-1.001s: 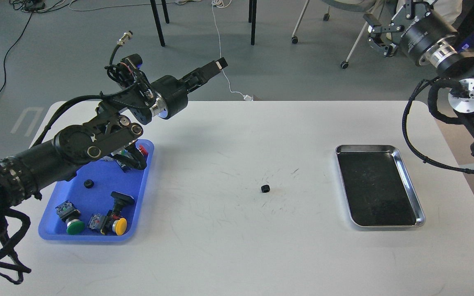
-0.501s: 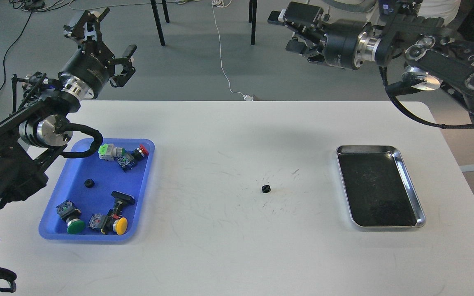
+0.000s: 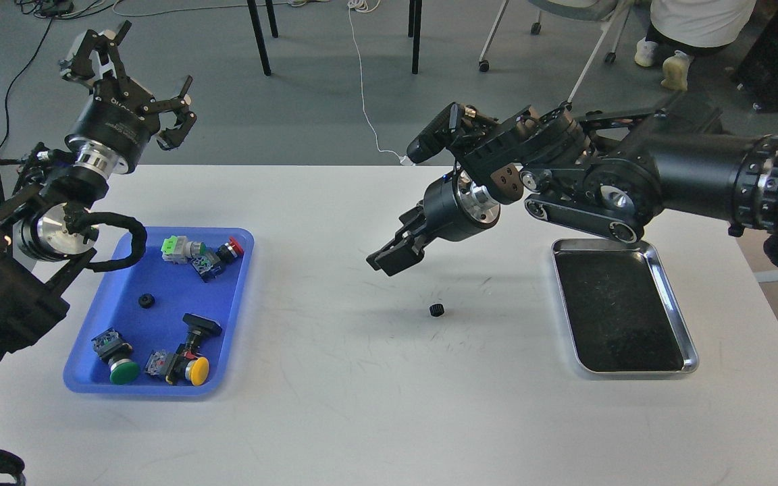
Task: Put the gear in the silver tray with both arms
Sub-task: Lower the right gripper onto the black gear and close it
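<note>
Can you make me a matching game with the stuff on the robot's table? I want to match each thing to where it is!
Things:
1. small black gear
2. silver tray
3. yellow push button
4. left gripper

Places:
A. inside the blue tray
B. raised beyond the table's far left corner
C. alone on the bare white table, mid-table
D. on the table's right side, nothing in it

Pairs: 1-C, 2-D, 3-A, 4-B

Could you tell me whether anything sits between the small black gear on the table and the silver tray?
Nothing visible does. The gear lies alone on bare white table, and the stretch to the silver tray is open. The right gripper hangs above and left of the gear.
</note>
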Robot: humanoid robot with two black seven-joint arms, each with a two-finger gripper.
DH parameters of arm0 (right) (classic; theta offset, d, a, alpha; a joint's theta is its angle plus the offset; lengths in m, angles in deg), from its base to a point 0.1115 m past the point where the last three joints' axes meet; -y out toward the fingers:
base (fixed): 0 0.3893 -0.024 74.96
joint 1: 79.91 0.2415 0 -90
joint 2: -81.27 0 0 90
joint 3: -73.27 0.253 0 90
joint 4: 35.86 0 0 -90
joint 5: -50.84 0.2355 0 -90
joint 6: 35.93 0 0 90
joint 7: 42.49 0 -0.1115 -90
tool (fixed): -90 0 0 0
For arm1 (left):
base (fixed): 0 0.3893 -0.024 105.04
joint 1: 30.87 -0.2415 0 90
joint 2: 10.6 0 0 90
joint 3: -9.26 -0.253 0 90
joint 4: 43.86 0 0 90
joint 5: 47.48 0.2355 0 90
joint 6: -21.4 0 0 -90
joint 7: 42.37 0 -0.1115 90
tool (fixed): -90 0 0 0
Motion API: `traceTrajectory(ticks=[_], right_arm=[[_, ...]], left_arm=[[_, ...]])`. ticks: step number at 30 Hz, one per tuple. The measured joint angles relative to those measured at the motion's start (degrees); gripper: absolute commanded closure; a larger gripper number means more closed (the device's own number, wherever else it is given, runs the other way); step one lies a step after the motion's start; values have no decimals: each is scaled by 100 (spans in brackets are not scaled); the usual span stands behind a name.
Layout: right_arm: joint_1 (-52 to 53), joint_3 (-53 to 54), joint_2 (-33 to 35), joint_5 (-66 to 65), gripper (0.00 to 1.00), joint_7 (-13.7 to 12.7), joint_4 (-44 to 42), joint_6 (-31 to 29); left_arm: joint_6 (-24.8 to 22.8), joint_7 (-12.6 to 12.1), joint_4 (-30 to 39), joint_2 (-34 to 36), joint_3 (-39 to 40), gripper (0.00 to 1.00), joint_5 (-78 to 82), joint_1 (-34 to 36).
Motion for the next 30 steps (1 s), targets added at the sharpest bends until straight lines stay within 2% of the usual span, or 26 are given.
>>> traceTrajectory(ticks=[7,13,16,20,30], right_arm=[[-167,-976,-422,-657,7,58,-141,704],[-375,-1226,-475,-713,8,60,-565,839],[-446,-1452,-476,-767,10,57,-704,874],[-505,-1578,-476,-787,18,57,-739,929],[-728,-1575,-476,-763,27,57,-687,1226]], left_arm=[[-14,12,-4,0,16,2,3,0],[-29,20,-5,-3,16,2,8,-58],[-29,20,-5,-6,14,2,8,-63],[-36,29,-6,28,8,2,8,-66],[-38,38,-9,60,7,2,8,-77]])
